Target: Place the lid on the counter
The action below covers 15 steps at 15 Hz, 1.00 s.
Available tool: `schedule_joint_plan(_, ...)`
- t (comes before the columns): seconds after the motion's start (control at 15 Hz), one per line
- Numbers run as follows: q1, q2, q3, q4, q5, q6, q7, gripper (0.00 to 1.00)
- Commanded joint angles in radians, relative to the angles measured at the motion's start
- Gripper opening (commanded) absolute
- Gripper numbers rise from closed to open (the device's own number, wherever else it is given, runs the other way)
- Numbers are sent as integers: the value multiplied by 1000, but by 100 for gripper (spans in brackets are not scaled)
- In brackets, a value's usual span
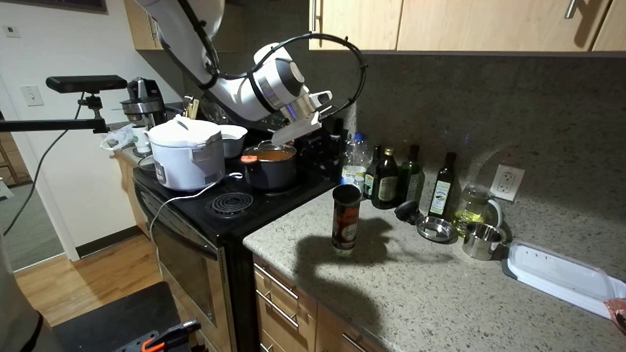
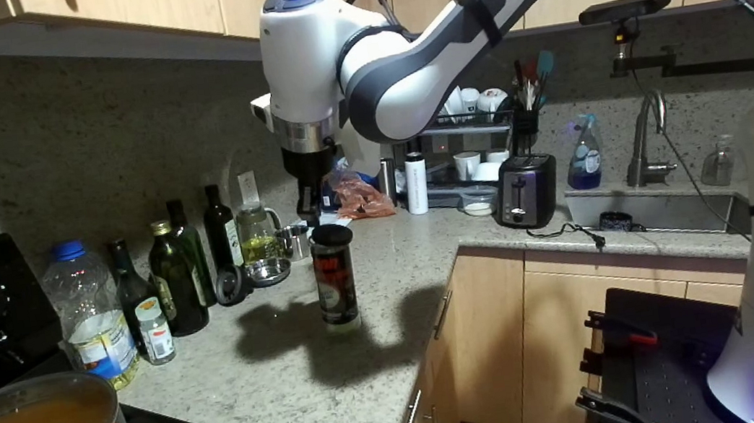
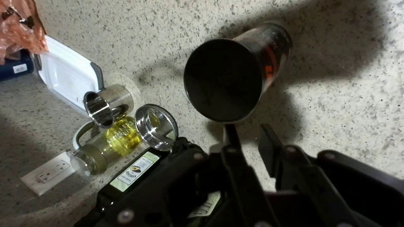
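The black lid (image 2: 331, 235) appears to sit on top of the dark jar (image 2: 335, 282) with red lettering, which stands upright on the counter. In the wrist view the lid (image 3: 224, 80) is a dark round disc covering the jar's end. The jar (image 1: 345, 225) also shows in an exterior view, with a dark round top. The speckled counter (image 1: 440, 293) spreads around it. My gripper (image 2: 310, 214) points down just above and beside the lid. In the wrist view its fingertips (image 3: 248, 127) are apart with nothing between them, near the lid's edge.
Oil bottles (image 1: 388, 181) stand along the back wall with a black round object (image 1: 408, 211), a steel dish (image 1: 435, 229), a steel cup (image 1: 483, 240) and a glass pitcher (image 1: 477, 210). A white container (image 1: 557, 271) lies beyond. The stove holds a soup pot (image 1: 270, 171) and a white cooker (image 1: 188, 156).
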<state>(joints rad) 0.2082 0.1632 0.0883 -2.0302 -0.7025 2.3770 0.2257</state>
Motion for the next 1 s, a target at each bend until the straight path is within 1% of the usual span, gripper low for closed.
schedule_joint_plan(0.0,-4,15,1,6,-25,-36,3,56)
schedule_joint_plan(0.07,-3,18,0,3,-25,-42,1,63)
schedule_joint_plan(0.13,-2,23,0,1,-26,-43,2,72)
schedule_joint_plan(0.2,-2,23,0,-4,-24,-43,2,75)
schedule_joint_plan(0.47,-1,26,-1,-20,-20,-44,7,69)
schedule_joint_plan(0.6,0,25,-1,-26,-21,-45,10,62)
schedule_joint_plan(0.67,0,24,-1,-28,-21,-46,12,56)
schedule_joint_plan(0.73,0,22,-1,-30,-22,-45,13,60)
schedule_joint_plan(0.93,1,22,-2,-34,-25,-48,19,53)
